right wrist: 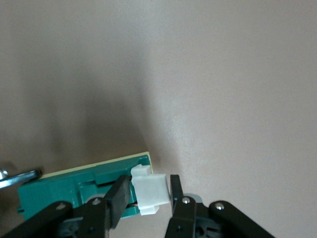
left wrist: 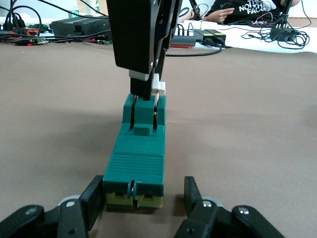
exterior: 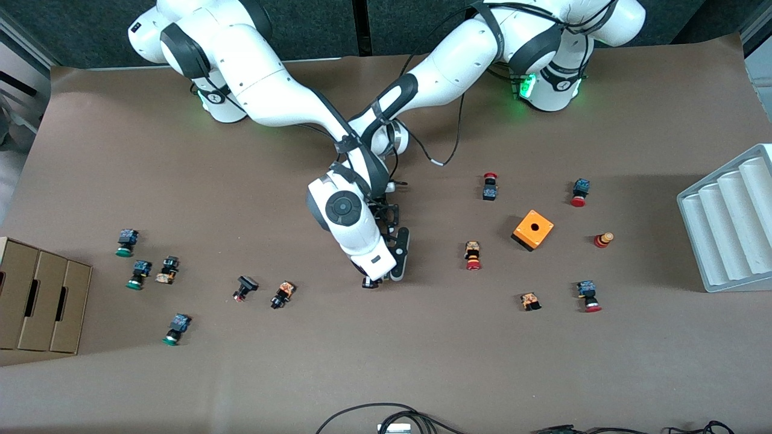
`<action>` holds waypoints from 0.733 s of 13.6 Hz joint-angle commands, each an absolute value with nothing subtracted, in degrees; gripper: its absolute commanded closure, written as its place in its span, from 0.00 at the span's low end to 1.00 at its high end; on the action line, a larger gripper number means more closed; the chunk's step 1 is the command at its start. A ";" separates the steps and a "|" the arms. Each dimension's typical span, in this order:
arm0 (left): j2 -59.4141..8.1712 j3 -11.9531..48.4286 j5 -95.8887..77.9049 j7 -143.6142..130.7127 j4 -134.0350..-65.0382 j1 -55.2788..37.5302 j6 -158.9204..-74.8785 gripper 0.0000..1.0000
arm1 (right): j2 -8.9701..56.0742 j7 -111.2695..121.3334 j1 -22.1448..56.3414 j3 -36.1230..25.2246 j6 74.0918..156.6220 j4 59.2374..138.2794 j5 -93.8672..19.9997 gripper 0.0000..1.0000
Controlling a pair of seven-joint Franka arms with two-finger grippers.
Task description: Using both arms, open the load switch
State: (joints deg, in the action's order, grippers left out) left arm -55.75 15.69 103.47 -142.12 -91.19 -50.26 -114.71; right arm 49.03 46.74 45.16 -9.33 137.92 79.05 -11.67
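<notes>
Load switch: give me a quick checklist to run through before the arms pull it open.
1. Right gripper shut on the white piece: ok.
2. Left gripper at the other end of the load switch: ok.
3. Left grip firm: cannot tell; one finger touches, a gap shows at the other.
4. Load switch flat on the table: no, it is tilted.
5. Nearest button apart from the load switch: ok.
</notes>
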 commanded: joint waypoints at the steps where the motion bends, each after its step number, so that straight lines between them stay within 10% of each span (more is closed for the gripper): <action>1: -57.48 15.29 103.62 -142.82 -90.00 -51.06 -114.52 0.28 | 47.46 46.76 46.49 -9.84 136.93 82.62 -12.48 0.59; 10: -57.48 15.29 103.62 -142.82 -90.09 -51.06 -114.43 0.28 | 47.02 46.49 47.11 -9.84 135.79 82.79 -12.74 0.59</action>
